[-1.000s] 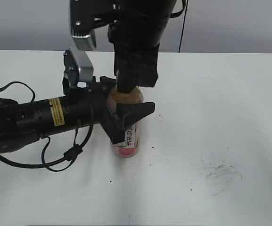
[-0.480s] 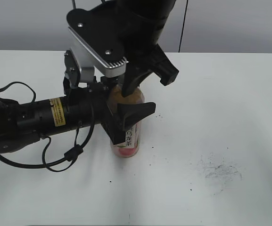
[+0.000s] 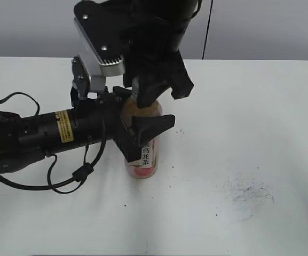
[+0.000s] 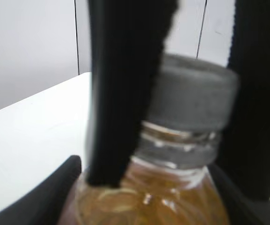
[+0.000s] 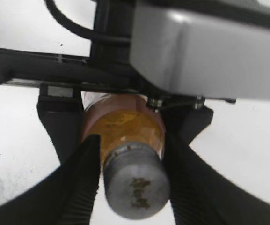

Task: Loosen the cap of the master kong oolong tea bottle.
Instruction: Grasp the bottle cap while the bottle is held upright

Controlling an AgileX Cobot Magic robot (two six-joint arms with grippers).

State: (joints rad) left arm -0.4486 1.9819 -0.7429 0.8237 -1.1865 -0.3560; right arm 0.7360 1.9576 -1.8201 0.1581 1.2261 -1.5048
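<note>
- The right end effector [image 5: 130, 180] comes down from above with its ribbed black fingers [image 5: 85, 180] opening around the cap [image 5: 135, 180]. Compared with a second ago its wrist has turned about the bottle's axis, so it looks to be turning back to grip the cap again.
- The left end effector [image 3: 143, 137] reaches in from the side, closed around the shoulder of the master kong oolong tea bottle [image 3: 143, 160], bracing it upright; it has not shifted.
- The cap is grey, round and matte, with a stamped top; whether it has actually loosened cannot be told.
- The bottle is clear plastic over amber tea, standing on the white desk [image 3: 250, 133], which bears dark scuffs.
</note>
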